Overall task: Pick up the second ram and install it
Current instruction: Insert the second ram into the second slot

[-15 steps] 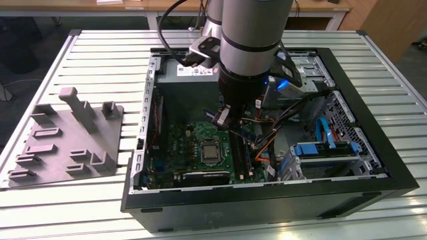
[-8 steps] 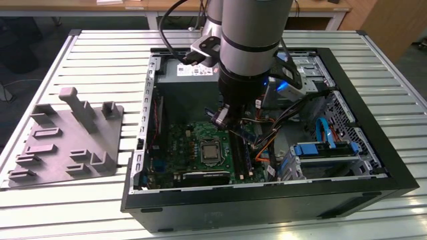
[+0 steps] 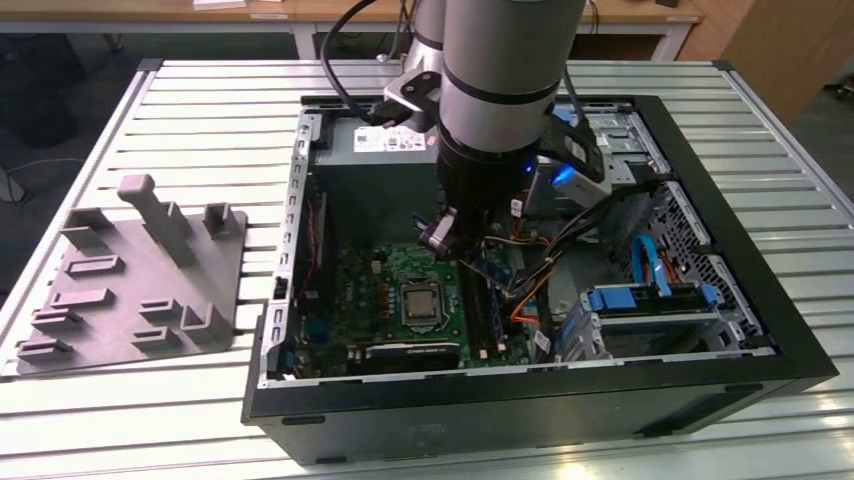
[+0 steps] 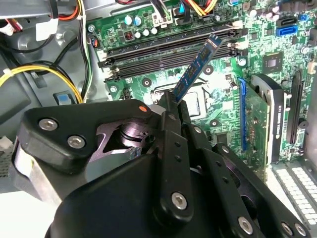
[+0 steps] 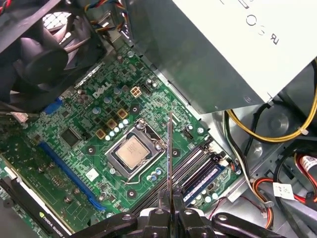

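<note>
My gripper [image 3: 458, 243] reaches down into the open computer case, above the green motherboard [image 3: 398, 300]. It is shut on the second ram [image 4: 197, 67], a thin bluish-green stick that juts out from between the fingers [image 4: 168, 129]. In the first wrist view the ram [image 5: 170, 158] shows edge-on as a thin upright line rising from the gripper [image 5: 171, 212]. It hangs in the air over the row of long black memory slots [image 5: 171, 179], beside the processor socket [image 5: 132, 152], apart from the slots. Another stick [image 5: 204, 178] sits in the outermost slot.
A grey moulded fixture tray [image 3: 134, 280] lies on the slatted table at the exterior view's left. Inside the case are the power supply [image 5: 223, 54], a fan [image 5: 44, 49], a graphics card [image 4: 270, 119], drive cages [image 3: 654, 300] and loose yellow and orange cables [image 5: 277, 134].
</note>
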